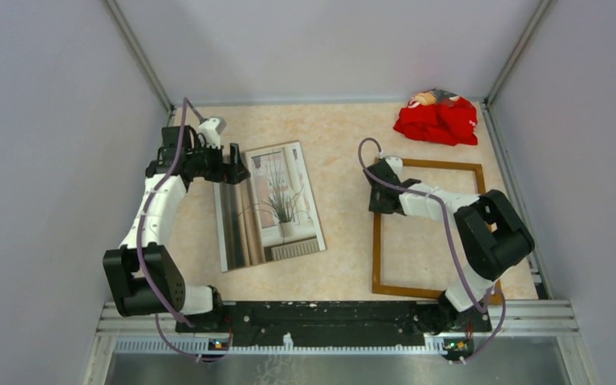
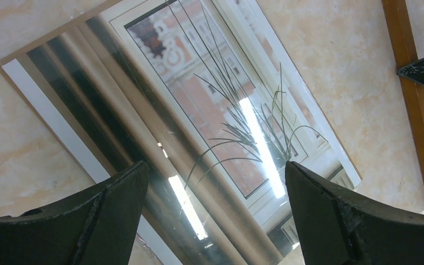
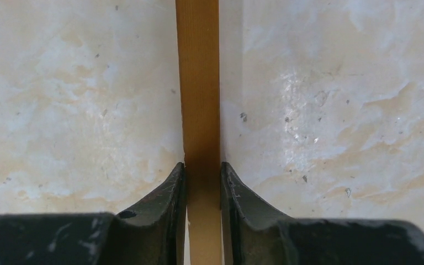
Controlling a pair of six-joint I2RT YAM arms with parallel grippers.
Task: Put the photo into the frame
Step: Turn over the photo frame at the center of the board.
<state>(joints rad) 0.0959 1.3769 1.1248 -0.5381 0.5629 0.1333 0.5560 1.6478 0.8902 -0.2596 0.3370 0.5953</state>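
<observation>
The glossy rectangular window-scene photo [image 1: 269, 204] lies flat on the marbled bench [image 1: 345, 136] under the wide-open, empty left hand [image 2: 215, 171]. The thin wooden frame [image 1: 377, 257] is pinched by the right hand [image 3: 202, 165]. The print is judged light, stiff and slick, so an edge is best taken.

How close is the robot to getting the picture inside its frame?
Barely started. The photo lies face-up on the table, apart from the frame. The right gripper pinches the frame's side rail; the left gripper hangs open over the photo. Lifting it in is left.

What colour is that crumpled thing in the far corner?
Red. The crumpled cloth shows best in the top external view.
</observation>
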